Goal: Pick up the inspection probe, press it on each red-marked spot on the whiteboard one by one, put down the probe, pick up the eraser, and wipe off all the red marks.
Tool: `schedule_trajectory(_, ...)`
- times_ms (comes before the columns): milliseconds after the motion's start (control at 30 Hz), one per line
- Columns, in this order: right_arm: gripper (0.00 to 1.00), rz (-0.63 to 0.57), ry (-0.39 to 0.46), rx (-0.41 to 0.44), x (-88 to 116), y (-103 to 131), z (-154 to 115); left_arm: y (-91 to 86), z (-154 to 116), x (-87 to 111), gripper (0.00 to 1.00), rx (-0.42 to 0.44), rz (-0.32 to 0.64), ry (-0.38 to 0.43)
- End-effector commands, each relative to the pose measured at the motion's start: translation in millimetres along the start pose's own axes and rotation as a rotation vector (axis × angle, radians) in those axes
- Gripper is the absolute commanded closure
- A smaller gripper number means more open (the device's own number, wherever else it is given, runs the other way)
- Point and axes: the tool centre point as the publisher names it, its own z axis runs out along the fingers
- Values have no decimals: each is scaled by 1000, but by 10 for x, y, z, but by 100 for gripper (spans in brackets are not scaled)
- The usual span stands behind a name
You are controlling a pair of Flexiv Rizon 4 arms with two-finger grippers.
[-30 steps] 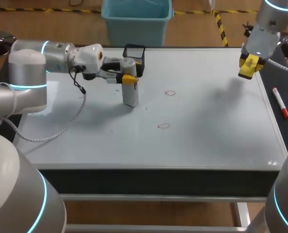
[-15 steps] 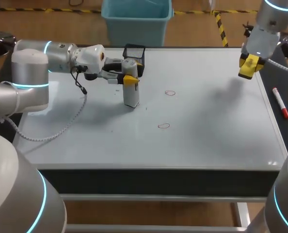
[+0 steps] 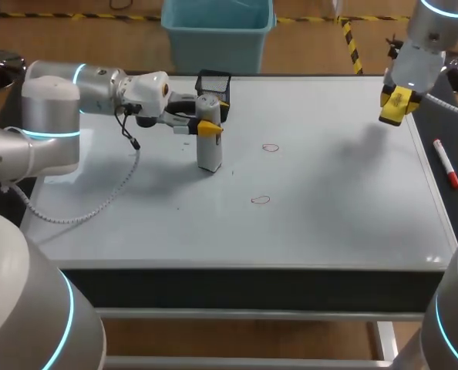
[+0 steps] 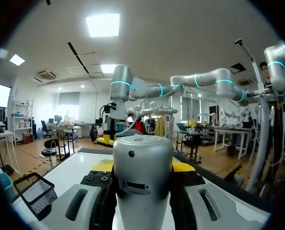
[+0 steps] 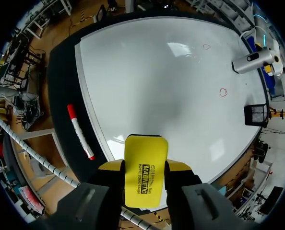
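The silver cylindrical probe (image 3: 208,150) stands upright on the left part of the whiteboard (image 3: 329,208), and my left gripper (image 3: 206,126) is shut on its upper part from the side. In the left wrist view the probe (image 4: 142,172) fills the gap between the yellow fingertips (image 4: 103,166). Whether its lower end touches the board I cannot tell. Two red marks (image 3: 271,147) (image 3: 260,200) lie to the right of the probe. High over the far right corner, my right gripper (image 3: 395,105) is shut on the yellow eraser (image 5: 144,168). From there both red marks (image 5: 223,92) (image 5: 206,47) show.
A black mesh basket (image 3: 213,82) stands at the board's far edge just behind the probe. A red marker (image 3: 446,163) lies on the dark strip along the board's right edge.
My left arm has shifted a little to the right with the probe in its grip. The right arm and the eraser have stayed where they were.
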Motion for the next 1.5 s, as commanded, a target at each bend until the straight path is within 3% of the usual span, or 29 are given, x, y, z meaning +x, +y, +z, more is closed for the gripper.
schedule_trajectory(33, 100, -2, 3, 1, 7, -1, -11, 9, 4, -16, 100, -2, -5, 3)
schedule_trajectory(1067, 100, -2, 3, 1, 7, -1, -11, 13, -8, -17, 100, -14, -3, -1)
schedule_trajectory(1267, 100, -2, 3, 1, 7, -1, -11, -201, -86, -7, 100, -8, 22, -16)
schedule_trajectory(1500, 100, -2, 3, 1, 7, -1, -11, -568, -467, -119, 100, 14, 57, -85)
